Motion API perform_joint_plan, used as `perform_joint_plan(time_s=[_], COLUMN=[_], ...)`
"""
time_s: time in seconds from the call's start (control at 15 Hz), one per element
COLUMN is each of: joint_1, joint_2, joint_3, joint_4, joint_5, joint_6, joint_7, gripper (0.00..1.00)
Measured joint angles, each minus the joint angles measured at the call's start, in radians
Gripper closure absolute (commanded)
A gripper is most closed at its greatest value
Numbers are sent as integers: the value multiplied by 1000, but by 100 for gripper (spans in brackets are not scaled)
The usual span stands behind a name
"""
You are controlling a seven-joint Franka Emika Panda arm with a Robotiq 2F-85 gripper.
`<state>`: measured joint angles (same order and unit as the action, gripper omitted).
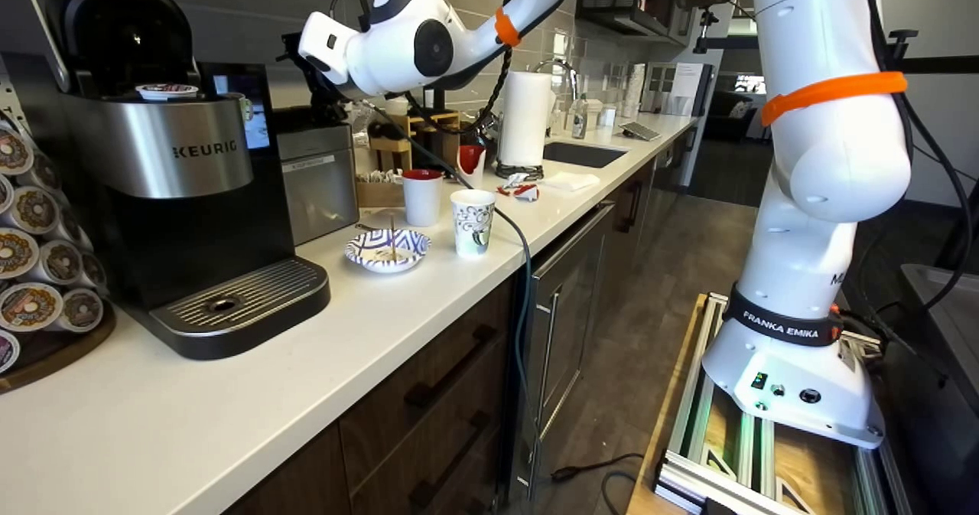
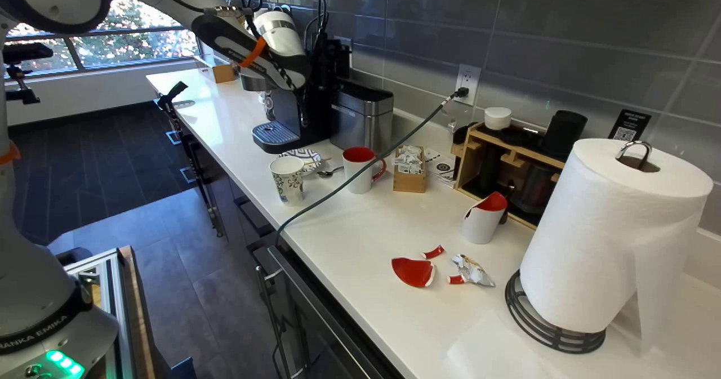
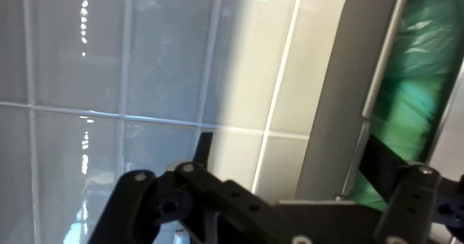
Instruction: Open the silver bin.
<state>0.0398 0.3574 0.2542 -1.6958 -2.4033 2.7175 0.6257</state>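
Observation:
The silver bin stands against the wall beside the coffee machine in both exterior views. In the wrist view its grey metal panel and rim border an uncovered opening with a green liner inside. I cannot tell whether this panel is a raised lid or a side wall. My gripper is open above the bin, its fingers wide apart. In the wrist view one finger overlaps the green opening and one the wall tiles, with the panel between. Contact cannot be told. The gripper is dark and partly hidden in both exterior views.
The coffee machine stands close beside the bin. A patterned bowl, a paper cup and a red-lined mug stand in front. A cable crosses the counter. Red shards lie near the paper towel roll.

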Motion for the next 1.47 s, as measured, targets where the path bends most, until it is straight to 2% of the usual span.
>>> perform_joint_plan(time_s=[0.47,1.07,1.47], joint_1=[18,36,37], joint_2=[20,168,236], joint_3=[2,0,-1], joint_4=[63,255,356], joint_5=[25,187,267], joint_6=[-51,-51,-52], joint_7=[-37,-280,-373], gripper=[0,0,0])
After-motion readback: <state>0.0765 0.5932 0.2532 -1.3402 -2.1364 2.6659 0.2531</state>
